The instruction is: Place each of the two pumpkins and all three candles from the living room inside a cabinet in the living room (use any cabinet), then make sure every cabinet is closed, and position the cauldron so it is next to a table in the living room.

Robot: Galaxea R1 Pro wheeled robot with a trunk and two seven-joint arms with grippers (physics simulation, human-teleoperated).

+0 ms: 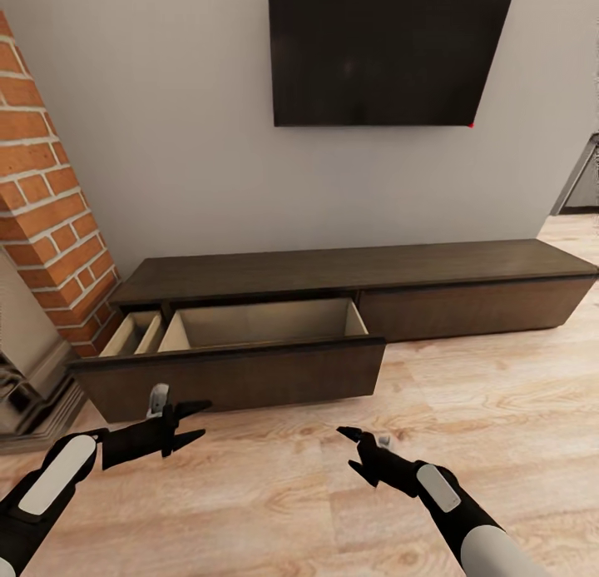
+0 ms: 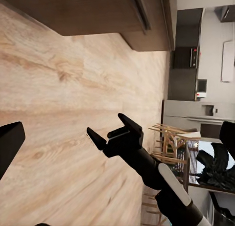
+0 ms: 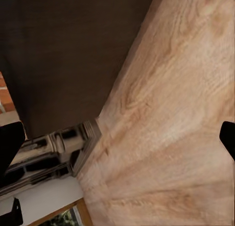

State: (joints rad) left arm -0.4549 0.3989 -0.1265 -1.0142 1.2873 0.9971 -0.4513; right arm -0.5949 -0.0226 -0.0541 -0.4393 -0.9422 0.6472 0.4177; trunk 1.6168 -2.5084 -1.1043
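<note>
The cabinet [image 1: 349,269] runs long and low along the grey wall under a dark screen [image 1: 387,48]. Its left drawer [image 1: 249,344] is pulled out over the wood floor [image 1: 466,410], showing pale beige insides in which nothing can be seen; the drawer front to the right sits flush.

Both arms reach forward, low over the floor in front of the open drawer. The left gripper [image 1: 193,420] points toward the right, its two fingers spread apart with nothing between them. The right gripper [image 1: 356,452] points toward the left, fingers also parted and empty, well apart from the left one.

A brick column [image 1: 50,219] stands by the cabinet's left end.

The left wrist view adds the right gripper [image 2: 115,130] from the side and, beyond it, a kitchen with wooden chairs [image 2: 171,138]. The right wrist view gives the dark drawer front [image 3: 63,50] close up.
</note>
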